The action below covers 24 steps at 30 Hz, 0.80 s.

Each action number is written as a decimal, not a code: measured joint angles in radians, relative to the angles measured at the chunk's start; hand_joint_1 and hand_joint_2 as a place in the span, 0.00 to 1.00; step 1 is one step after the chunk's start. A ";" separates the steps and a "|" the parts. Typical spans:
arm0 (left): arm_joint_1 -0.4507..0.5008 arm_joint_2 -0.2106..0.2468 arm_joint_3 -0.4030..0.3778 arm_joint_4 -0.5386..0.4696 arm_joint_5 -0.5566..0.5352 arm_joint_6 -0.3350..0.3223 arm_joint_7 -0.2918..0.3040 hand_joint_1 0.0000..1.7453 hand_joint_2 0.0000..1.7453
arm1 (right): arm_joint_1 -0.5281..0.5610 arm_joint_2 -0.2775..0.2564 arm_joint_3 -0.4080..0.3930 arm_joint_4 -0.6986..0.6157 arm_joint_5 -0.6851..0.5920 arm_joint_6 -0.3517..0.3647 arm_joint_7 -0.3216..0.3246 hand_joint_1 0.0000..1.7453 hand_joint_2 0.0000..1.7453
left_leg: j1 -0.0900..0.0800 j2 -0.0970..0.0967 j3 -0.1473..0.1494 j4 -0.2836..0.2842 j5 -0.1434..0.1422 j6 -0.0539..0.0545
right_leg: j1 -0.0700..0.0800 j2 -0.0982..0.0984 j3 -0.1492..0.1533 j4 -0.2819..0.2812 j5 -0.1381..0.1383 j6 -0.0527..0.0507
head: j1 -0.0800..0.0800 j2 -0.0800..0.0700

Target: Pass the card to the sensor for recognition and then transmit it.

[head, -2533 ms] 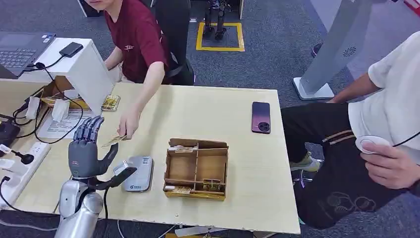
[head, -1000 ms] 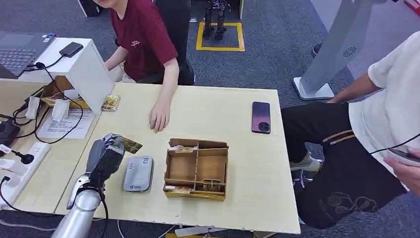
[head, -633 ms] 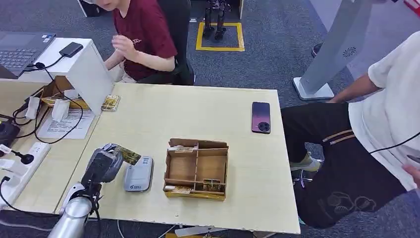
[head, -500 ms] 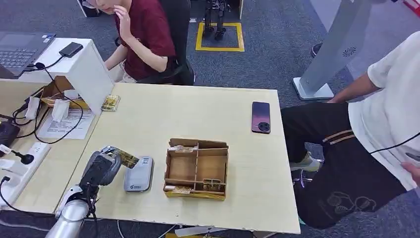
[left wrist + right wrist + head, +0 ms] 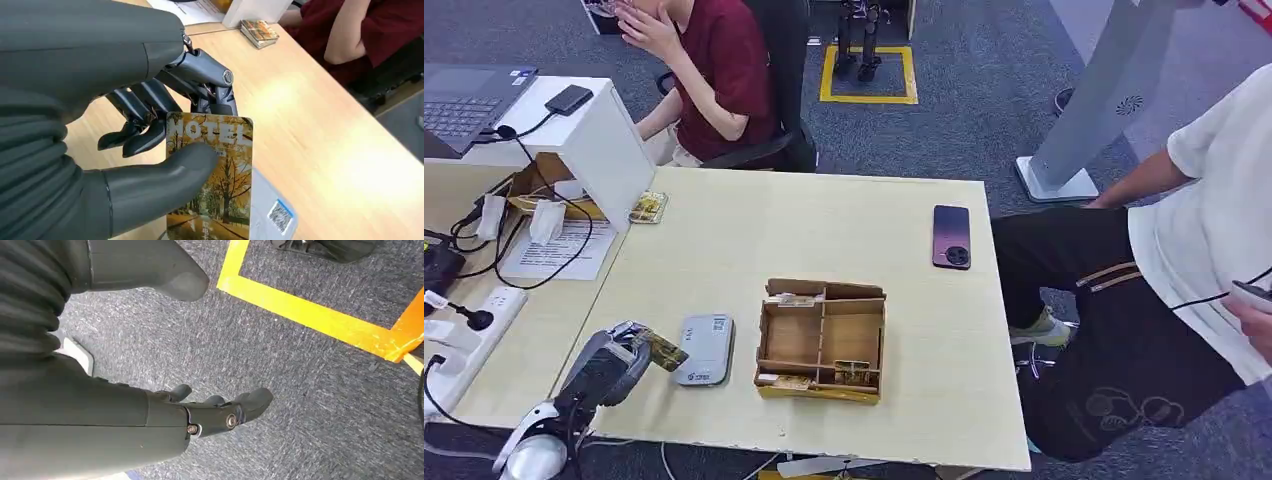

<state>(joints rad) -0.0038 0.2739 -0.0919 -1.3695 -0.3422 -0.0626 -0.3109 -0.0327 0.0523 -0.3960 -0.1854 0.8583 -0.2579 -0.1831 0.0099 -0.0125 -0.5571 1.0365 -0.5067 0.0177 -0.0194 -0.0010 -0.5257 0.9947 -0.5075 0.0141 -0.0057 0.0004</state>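
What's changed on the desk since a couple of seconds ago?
The left hand, open at first, took the hotel card from the person in the red shirt and now pinches it, drawn back toward the robot with the card's edge beside the grey sensor. That person pulled their hand off the table up to their face. The sensor, cardboard organizer and phone stayed put.

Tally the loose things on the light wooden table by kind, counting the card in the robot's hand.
Hotel card, held by the left hand: 1
Grey card sensor: 1
Divided cardboard box: 1
Dark phone: 1
Card stack: 1
Total: 5
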 joint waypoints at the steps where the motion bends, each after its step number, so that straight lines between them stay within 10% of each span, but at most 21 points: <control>1: 0.003 -0.001 0.000 -0.003 -0.013 -0.001 0.001 1.00 1.00 | 0.000 0.000 0.000 0.000 0.001 0.000 -0.002 0.00 1.00 | 0.000 0.000 0.000 0.000 0.000 0.000 | 0.000 0.000 0.000 0.000 0.000 0.000 | 0.000 0.000; 24: -0.034 -0.061 -0.040 -0.035 0.007 0.006 0.020 1.00 1.00 | -0.001 0.001 -0.016 0.000 0.018 -0.001 -0.005 0.00 1.00 | 0.000 0.000 0.000 0.000 0.000 0.000 | 0.000 0.000 0.000 0.000 0.000 0.000 | 0.000 0.000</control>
<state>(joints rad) -0.0375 0.2129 -0.1324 -1.4046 -0.3353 -0.0565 -0.2907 -0.0333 0.0530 -0.4116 -0.1854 0.8766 -0.2586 -0.1877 0.0097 -0.0123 -0.5568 1.0367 -0.5067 0.0177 -0.0192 -0.0008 -0.5258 0.9947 -0.5073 0.0141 -0.0057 0.0004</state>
